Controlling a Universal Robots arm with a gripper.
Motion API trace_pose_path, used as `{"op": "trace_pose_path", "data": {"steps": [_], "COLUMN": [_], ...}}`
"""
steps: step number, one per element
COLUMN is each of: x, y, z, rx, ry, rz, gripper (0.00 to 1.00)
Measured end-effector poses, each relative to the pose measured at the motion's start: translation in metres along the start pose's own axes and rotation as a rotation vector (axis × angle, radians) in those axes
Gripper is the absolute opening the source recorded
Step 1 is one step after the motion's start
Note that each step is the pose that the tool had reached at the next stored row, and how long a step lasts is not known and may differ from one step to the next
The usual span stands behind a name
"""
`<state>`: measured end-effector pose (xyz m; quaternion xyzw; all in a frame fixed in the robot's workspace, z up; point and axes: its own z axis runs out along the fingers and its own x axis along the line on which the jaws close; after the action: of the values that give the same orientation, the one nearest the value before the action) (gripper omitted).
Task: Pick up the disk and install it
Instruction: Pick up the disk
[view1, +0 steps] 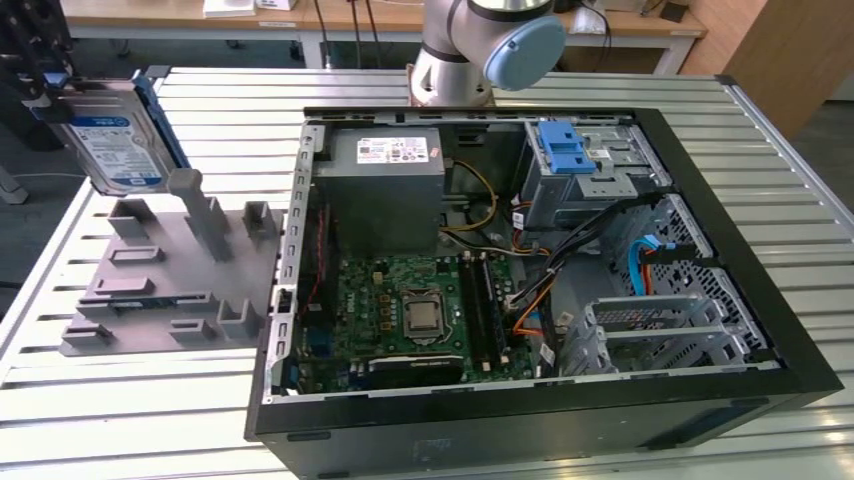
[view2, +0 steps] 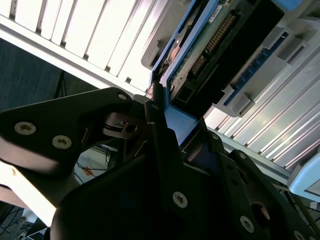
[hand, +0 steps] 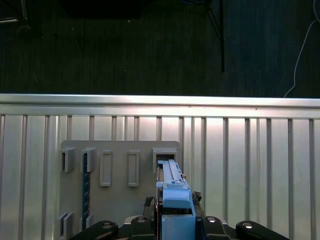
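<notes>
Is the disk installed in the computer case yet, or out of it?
Out. The gripper holds the disk over the grey fixture, at the exterior view's left, outside the open case.

Slatted metal desk (view1: 120, 420) carried one open black computer case (view1: 534, 425), with green motherboard (view1: 400, 320), grey power-supply box (view1: 387, 190) and blue latch (view1: 567, 155) inside. Grey slotted fixture plate (view1: 147, 300) lay just beside it.

On the table (view1: 774, 150), holder (view1: 147, 290) at the exterior view's left of the case (view1: 534, 425); disk (view1: 118, 150) above holder.
</notes>
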<state>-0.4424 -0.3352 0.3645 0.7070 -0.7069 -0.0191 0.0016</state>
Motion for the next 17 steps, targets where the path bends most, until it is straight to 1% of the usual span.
{"op": "trace_pose_path", "data": {"steps": [5,17], "x": [0.0,-0.0002], "y": [0.0,0.0003], "z": [-0.0009,-0.0098], "rx": [0.0,0.0], "ry": [0.0,0.0], "rz": [0.0,0.0], "gripper": [0.36,0.36]}}
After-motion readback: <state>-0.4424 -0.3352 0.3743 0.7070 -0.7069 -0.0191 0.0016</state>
